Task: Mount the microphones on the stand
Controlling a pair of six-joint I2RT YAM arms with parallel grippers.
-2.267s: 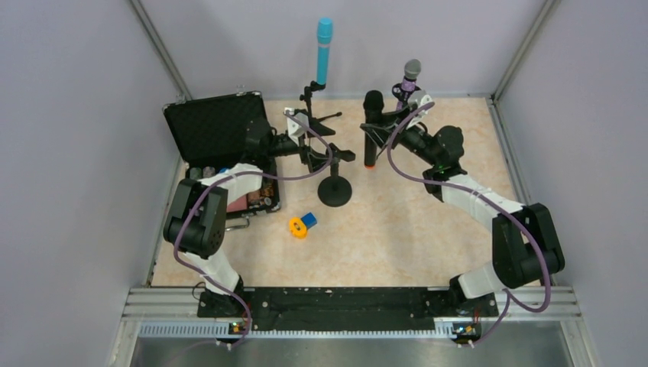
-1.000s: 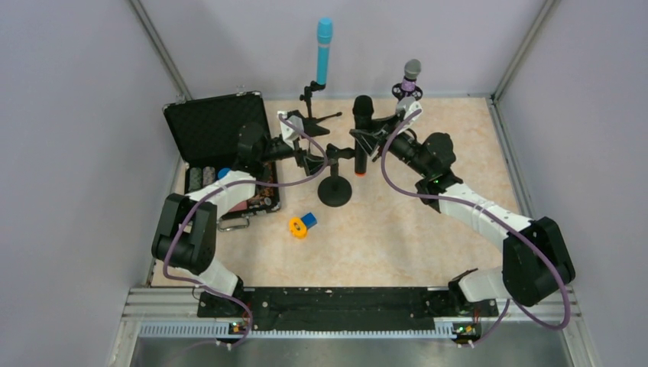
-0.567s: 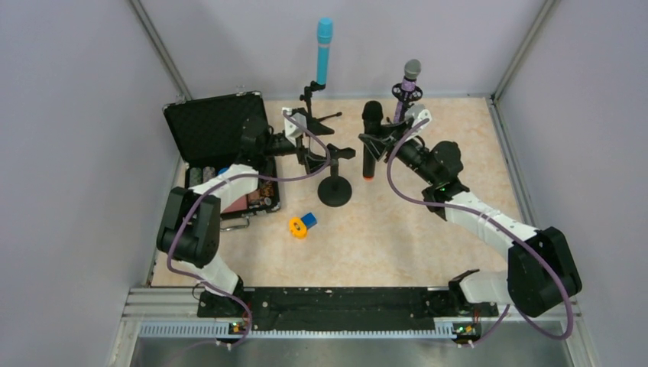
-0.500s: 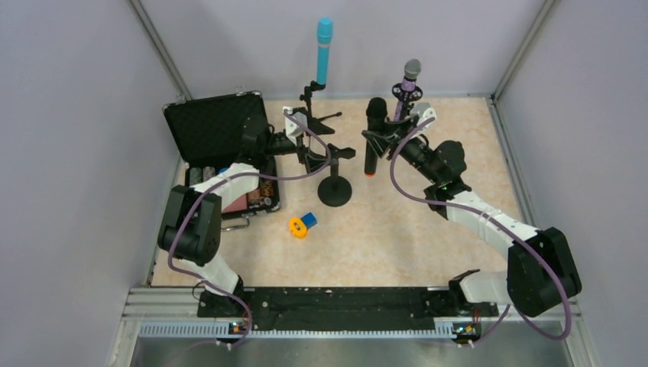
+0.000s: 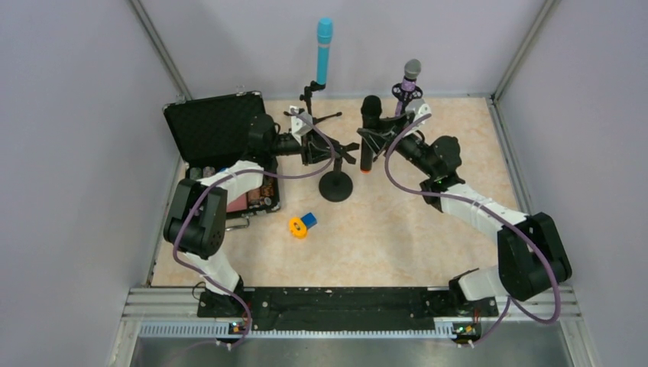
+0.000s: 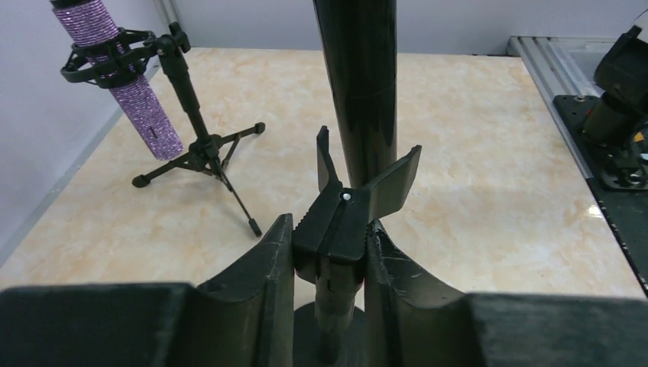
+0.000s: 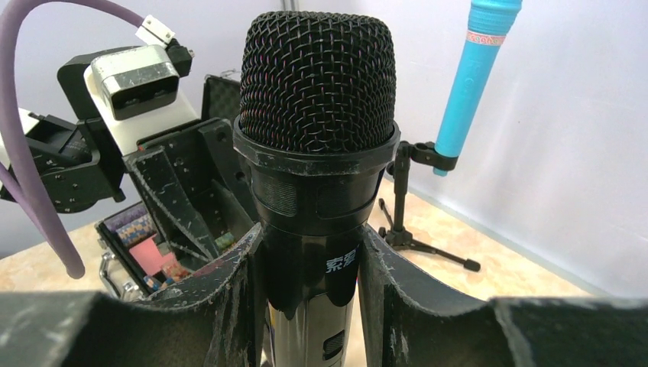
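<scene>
Two of the three microphones are judged already mounted. The light-blue microphone is carried upright on a small tripod at the far edge of the counter. The purple microphone is seated in a ring mount on a second tripod, also at the far edge but nearer the far right corner.

The black microphone is not yet fixed, so one attachment is left. It is clamped upright, grille uppermost, by the right end effector, gripped just below the head.

The round-based stand is placed about midway along the far half of the counter. Its clip is pinched by the left end effector, the jaws narrowed on the clip's base.

In the left wrist view the black body is seen standing just beyond the mouth of the clip, not yet between its two spread prongs. It is not yet pressed home. Pressing it in squarely is judged the step in hand.
</scene>
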